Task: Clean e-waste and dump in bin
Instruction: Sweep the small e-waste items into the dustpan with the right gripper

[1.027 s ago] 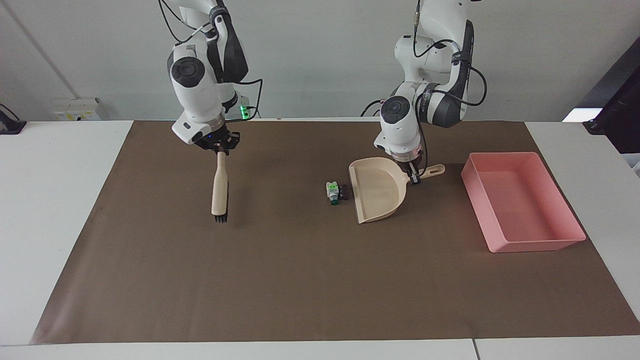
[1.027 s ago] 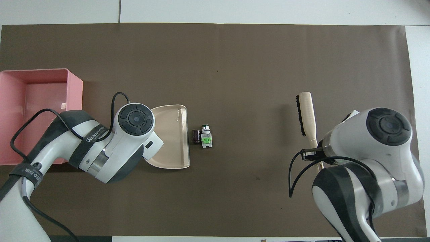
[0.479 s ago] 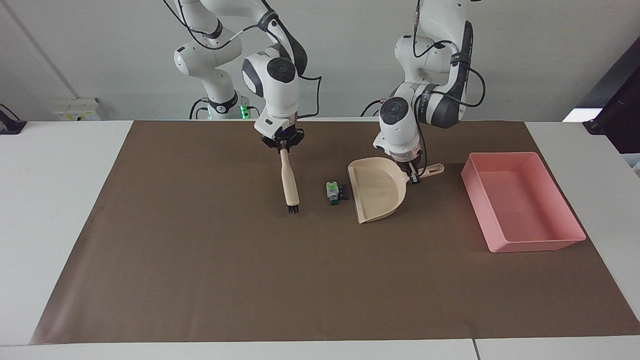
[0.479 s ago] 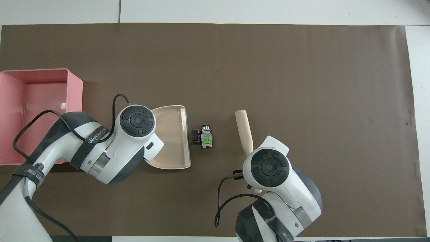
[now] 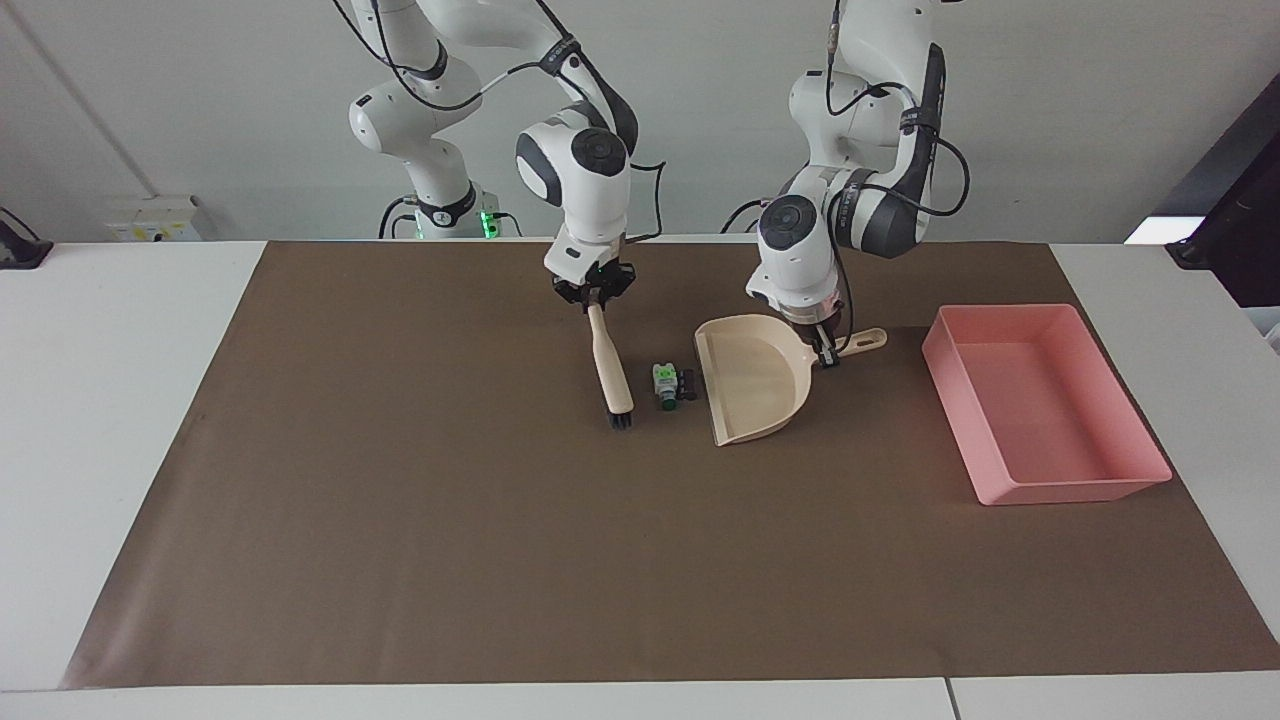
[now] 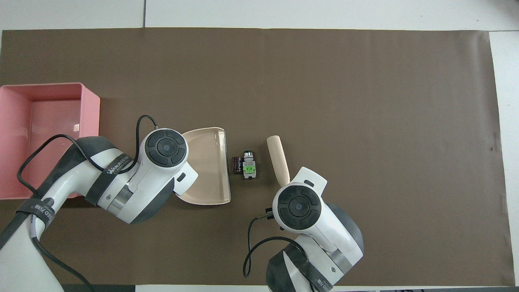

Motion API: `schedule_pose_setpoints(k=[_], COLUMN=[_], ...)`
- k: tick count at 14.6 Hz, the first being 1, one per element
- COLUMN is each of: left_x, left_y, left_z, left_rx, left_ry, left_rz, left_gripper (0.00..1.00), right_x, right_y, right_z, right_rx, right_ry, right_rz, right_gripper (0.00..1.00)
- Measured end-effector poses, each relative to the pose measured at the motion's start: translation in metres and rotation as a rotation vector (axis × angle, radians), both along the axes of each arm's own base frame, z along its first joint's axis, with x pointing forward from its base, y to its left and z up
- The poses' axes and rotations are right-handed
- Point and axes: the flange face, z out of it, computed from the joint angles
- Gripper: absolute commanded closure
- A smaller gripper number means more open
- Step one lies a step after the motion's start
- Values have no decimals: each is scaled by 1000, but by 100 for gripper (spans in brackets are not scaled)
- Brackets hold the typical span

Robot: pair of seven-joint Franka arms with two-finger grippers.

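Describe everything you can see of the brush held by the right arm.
The brush has a pale, wood-looking handle that widens toward its head and a short tuft of black bristles at the low end. The right pincer is shut on the narrow top of the handle, so it hangs tilted, bristles down, close over the brown mat; whether the tips touch it cannot be told. It sits beside the e-waste, apart from it, toward the right arm's end of the table, with the dustpan next in line.

The brush [image 5: 610, 370] and the dustpan [image 5: 752, 385] flank the e-waste [image 5: 671, 385], leaving only narrow gaps. The bin [image 5: 1040, 400] blocks the left arm's end of the table. The mat [image 5: 500, 560] toward the edge farthest from the robots lies open.
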Motion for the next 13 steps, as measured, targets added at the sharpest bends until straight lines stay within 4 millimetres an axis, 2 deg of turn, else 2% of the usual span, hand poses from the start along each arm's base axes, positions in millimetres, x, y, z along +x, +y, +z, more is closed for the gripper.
schedule_pose_setpoints(k=[4, 6, 10, 13], left_x=[-1, -1, -1, -2], left_y=[0, 0, -1, 0], left_z=[-1, -1, -2, -6], left_rx=[-3, -4, -6, -11], left_ry=[-3, -3, -7, -15], left_rz=[-2, -2, -7, -17], left_gripper=[100, 100, 100, 100], right_x=[4, 6, 11, 14], right_y=[47, 64, 94, 103], right_z=[-12, -13, -10, -13], right_rx=[-15, 25, 318, 417], right_ry=[6, 36, 134, 148], right_rz=[1, -35, -87, -84], right_gripper=[100, 100, 100, 100])
